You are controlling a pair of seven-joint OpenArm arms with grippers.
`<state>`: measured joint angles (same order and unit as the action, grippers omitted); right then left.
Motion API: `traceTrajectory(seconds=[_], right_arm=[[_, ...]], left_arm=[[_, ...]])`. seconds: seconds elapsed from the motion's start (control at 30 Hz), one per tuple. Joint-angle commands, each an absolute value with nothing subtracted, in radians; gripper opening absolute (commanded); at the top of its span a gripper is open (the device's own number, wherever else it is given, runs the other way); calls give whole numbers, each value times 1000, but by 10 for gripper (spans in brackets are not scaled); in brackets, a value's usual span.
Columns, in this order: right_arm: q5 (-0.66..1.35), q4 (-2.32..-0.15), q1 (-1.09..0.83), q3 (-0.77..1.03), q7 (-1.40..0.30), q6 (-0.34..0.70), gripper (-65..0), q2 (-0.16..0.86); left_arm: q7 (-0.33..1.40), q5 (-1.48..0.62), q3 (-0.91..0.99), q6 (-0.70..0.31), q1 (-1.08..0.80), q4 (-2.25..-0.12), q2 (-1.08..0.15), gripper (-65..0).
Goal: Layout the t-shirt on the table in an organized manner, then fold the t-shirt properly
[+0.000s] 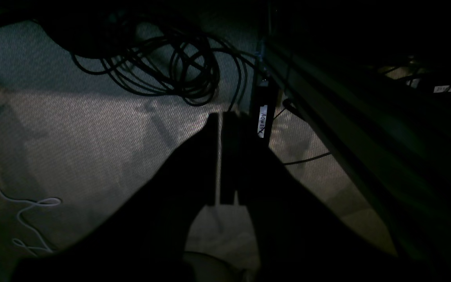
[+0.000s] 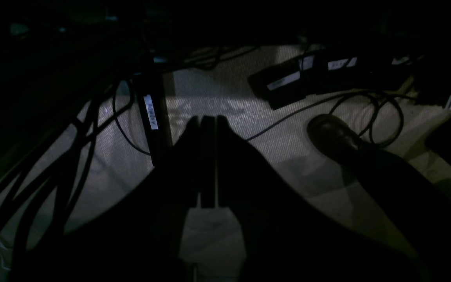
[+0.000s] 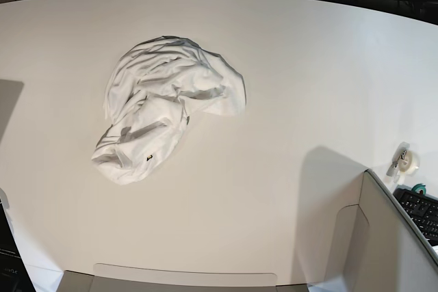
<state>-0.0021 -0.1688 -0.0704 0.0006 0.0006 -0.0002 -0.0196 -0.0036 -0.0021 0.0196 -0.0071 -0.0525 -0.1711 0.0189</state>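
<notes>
Off-white surface (image 3: 287, 87) fills nearly the whole base view, curved far edge along the top. Grey box wall (image 3: 383, 237) rises at the lower right corner, a second grey flap (image 3: 185, 280) along the bottom edge. Crumpled t-shirt (image 3: 168, 104) lies left of centre on the surface, bunched in a heap, white side out, print hidden in the folds; small black tag (image 3: 150, 158) shows near its lower end. Well apart from the box and from every edge. Tape roll (image 3: 408, 161) sits at the right rim, keyboard (image 3: 423, 211) just below it, off the surface. Both gripper tips visible at the top edge of the base view, beyond the surface.

Left wrist view, dim: patterned carpet (image 1: 73, 149) below, coiled black cables (image 1: 163, 66) at the top, thin white cord (image 1: 29, 207) at lower left, dark labelled block (image 1: 262, 117) upright near centre. Left gripper (image 1: 220, 121) points down at the floor, fingers (image 1: 212, 156) pressed almost together with only a sliver of light between, holding nothing.

Right wrist view, equally dark: same carpet (image 2: 249, 129), black adapters (image 2: 288, 82) with white labels at upper right, looped cable (image 2: 382, 117) beside them, dark shoe (image 2: 335, 135) at right, labelled block (image 2: 153, 117) left of centre. Right gripper (image 2: 208, 119) also aimed at the floor, fingers (image 2: 194, 156) closed tight against each other, empty. No cloth in either wrist view.
</notes>
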Motion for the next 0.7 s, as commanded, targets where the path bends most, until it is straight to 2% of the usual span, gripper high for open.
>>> traceTrajectory(seconds=[0.0,0.5,0.67], right_arm=[[-4,-173,-76,2,8,2,-645,-19],[-5,-217,-119,-4,10,2,-647,-19],[-5,-355,-219,-4,7,2,-648,1]], left_arm=[[-13,4,16,-8,-53,-176,19,-650],[-21,-1,16,-8,-65,-185,15,-650],[-13,-1,15,-8,-153,-335,13,-650]])
